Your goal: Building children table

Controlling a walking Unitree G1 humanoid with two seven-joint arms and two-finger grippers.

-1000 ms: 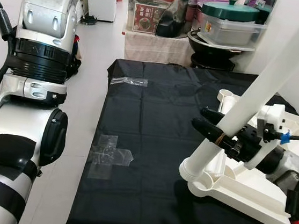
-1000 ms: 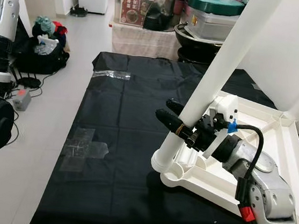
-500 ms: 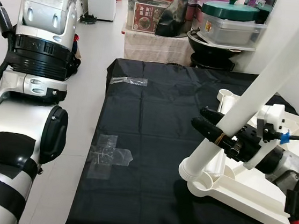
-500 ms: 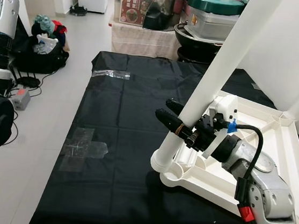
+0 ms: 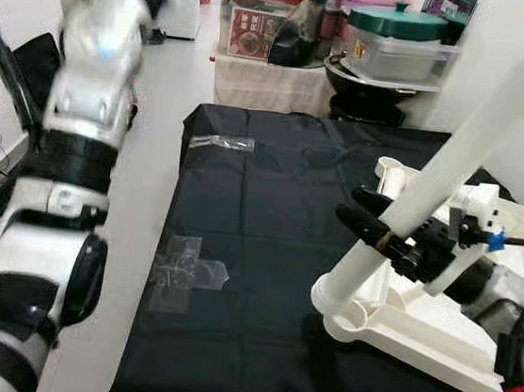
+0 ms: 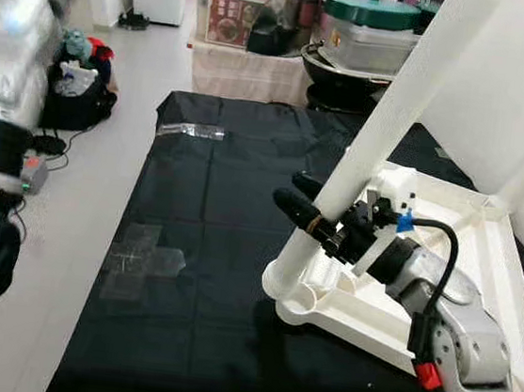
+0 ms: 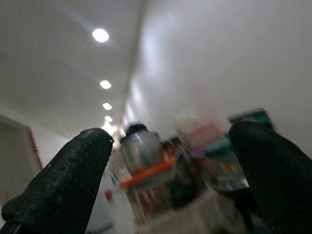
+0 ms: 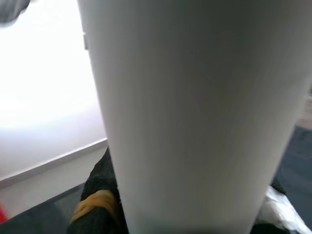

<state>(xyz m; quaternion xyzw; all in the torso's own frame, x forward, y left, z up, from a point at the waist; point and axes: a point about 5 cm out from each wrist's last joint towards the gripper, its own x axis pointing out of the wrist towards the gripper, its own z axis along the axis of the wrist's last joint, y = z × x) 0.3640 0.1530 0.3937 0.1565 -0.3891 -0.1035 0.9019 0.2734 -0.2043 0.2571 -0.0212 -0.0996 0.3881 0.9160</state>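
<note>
The right tool (image 6: 309, 211) is clamped on the white table leg (image 6: 385, 115), whose foot is beside a corner socket of the upturned white tabletop (image 6: 481, 268) lying on the black cloth (image 5: 246, 251). The leg's upper end is cut off. The left tool (image 7: 170, 175), fingers apart, appears blurred.

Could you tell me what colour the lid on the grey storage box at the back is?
Dark green lid; it shows best in the left eye view.
</note>
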